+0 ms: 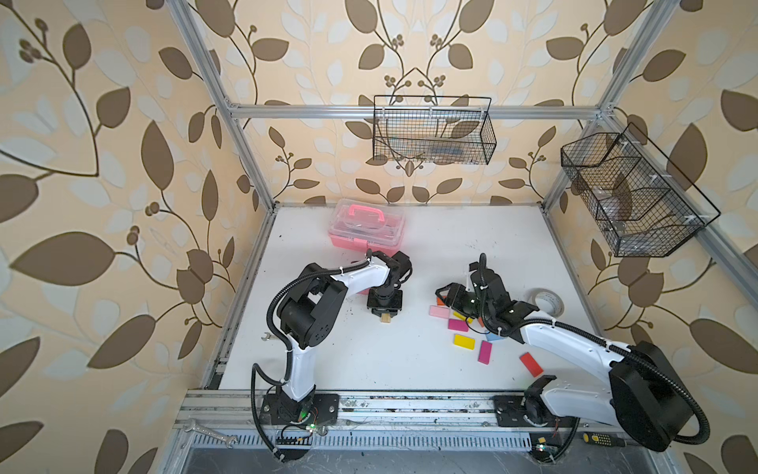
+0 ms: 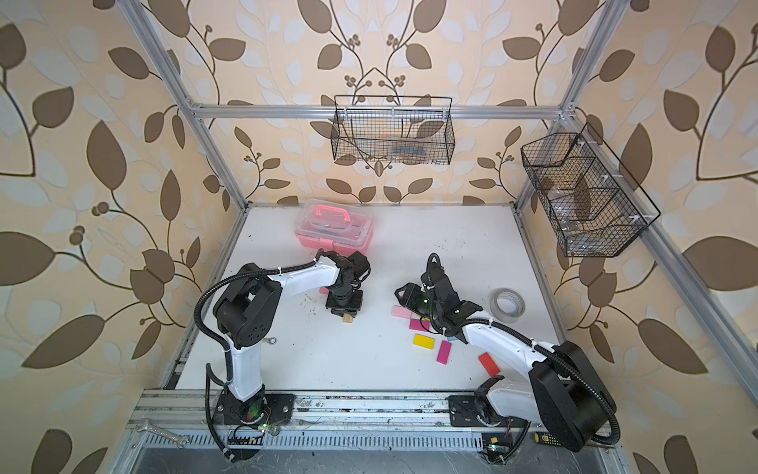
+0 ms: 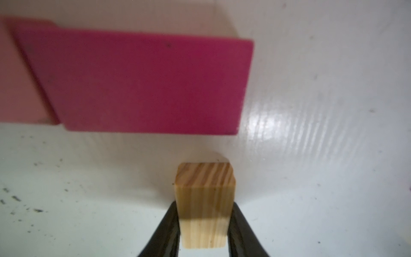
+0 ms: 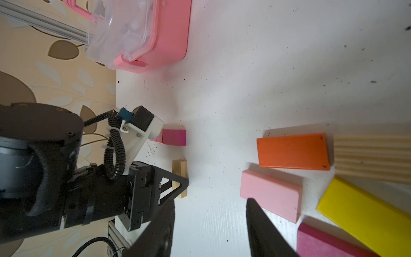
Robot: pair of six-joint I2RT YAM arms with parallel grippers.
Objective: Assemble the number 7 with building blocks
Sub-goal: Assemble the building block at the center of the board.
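Small plain wooden block [image 3: 204, 184], on edge, pinched between the closed jaws of the left gripper [image 3: 204, 207]. Near it, not touching, a flat magenta rectangular block [image 3: 138, 84], touching a pale pink block [image 3: 20, 77] on the white table [image 1: 410, 361]. Right gripper [image 4: 210, 207] empty, jaws apart, just beside a loose light pink block [image 4: 271, 195], orange block [image 4: 292, 152] and yellow block [image 4: 364, 213].

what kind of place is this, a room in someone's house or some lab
Most likely a robot test cell rather than a home. A left arm and a right arm are mounted on a rail at the front of a white table, inside an aluminium frame backed with wallpaper.
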